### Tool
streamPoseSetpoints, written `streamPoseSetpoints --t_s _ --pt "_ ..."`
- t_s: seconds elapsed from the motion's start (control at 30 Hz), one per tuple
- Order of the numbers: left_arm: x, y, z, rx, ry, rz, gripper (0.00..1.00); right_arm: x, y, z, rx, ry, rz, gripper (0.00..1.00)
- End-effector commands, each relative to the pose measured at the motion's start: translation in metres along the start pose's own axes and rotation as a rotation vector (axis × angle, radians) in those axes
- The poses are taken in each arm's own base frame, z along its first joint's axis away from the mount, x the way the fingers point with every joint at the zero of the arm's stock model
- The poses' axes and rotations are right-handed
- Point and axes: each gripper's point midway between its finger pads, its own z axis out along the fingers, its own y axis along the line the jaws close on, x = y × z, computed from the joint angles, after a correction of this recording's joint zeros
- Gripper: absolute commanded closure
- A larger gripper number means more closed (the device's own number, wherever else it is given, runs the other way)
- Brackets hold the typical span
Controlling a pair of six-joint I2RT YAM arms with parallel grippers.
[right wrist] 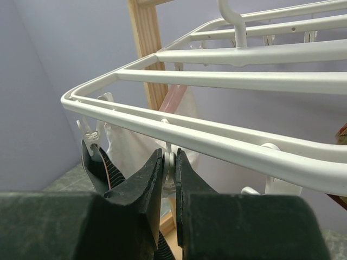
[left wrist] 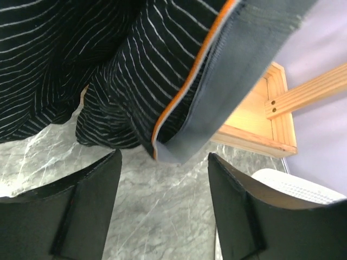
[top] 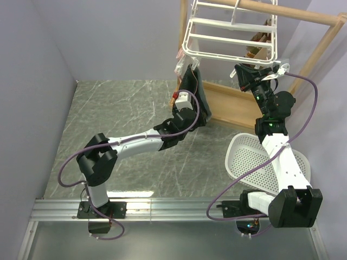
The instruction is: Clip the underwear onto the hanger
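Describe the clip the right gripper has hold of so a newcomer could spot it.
Start at the wooden frame; the white hanger hangs from it. Under its nearest bar, the clip is pinched in the right gripper; neighbouring clips hang ungripped.

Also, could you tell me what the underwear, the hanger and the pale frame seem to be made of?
The underwear looks like soft knit fabric, matte black with fine pale stripes and draping folds. The hanger seems smooth, slightly glossy white moulded plastic. The frame looks like pale wood, with visible grain.
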Motion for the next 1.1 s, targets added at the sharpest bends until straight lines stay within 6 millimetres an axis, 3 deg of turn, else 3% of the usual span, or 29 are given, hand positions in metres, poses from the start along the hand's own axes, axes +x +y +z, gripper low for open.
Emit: streamPoseSetpoints --t_s 0.0,0.1,0.2,0.23,0.33,0.7,0.77,0.8,0.87,0.9,0.97,1.0,1.07 --pt "-0.031 -0.020 0.008 0.051 -0.084 -0.075 0.31 -0.023 0.003 0.006 0.002 -0.055 -0.028 1.00" --pt "-0.035 -0.023 0.014 0.059 -0.099 -0.068 0.40 -0.020 0.002 0.006 0.004 -0.051 -0.025 1.00" --pt "-0.037 -0.024 0.018 0.070 -0.084 -0.081 0.62 -0.020 0.003 0.007 0.002 -0.052 -0.023 1.00" --pt "-0.038 -0.026 0.018 0.078 -0.075 -0.088 0.78 -0.022 0.003 0.007 0.001 -0.055 -0.022 1.00" --pt "-0.046 -0.034 0.016 0.121 -0.056 -0.121 0.99 -0.018 0.003 0.006 -0.002 -0.048 -0.012 1.00" --pt "-0.113 -0.096 -0.022 0.378 -0.084 -0.267 1.00 -0.017 0.007 0.006 -0.021 -0.039 0.024 1.00" --pt "-0.115 -0.097 -0.019 0.366 -0.080 -0.279 1.00 -0.016 0.009 0.006 -0.028 -0.036 0.029 1.00" --pt "-0.127 -0.106 -0.020 0.374 -0.090 -0.299 1.00 -0.016 0.011 0.006 -0.039 -0.036 0.030 1.00" --pt "-0.118 -0.103 -0.010 0.324 -0.052 -0.298 1.00 -0.014 0.012 0.005 -0.048 -0.031 0.033 1.00" --pt "-0.133 -0.112 -0.013 0.332 -0.066 -0.328 1.00 -0.013 0.014 0.005 -0.060 -0.026 0.030 1.00" --pt "-0.127 -0.105 -0.003 0.284 -0.025 -0.344 1.00 -0.014 0.018 0.004 -0.076 -0.027 0.023 1.00" --pt "-0.139 -0.113 -0.004 0.288 -0.033 -0.385 1.00 -0.013 0.018 0.003 -0.081 -0.025 0.019 1.00" --pt "-0.125 -0.104 0.006 0.214 0.025 -0.381 1.00 -0.011 0.020 0.003 -0.095 -0.020 0.014 1.00"
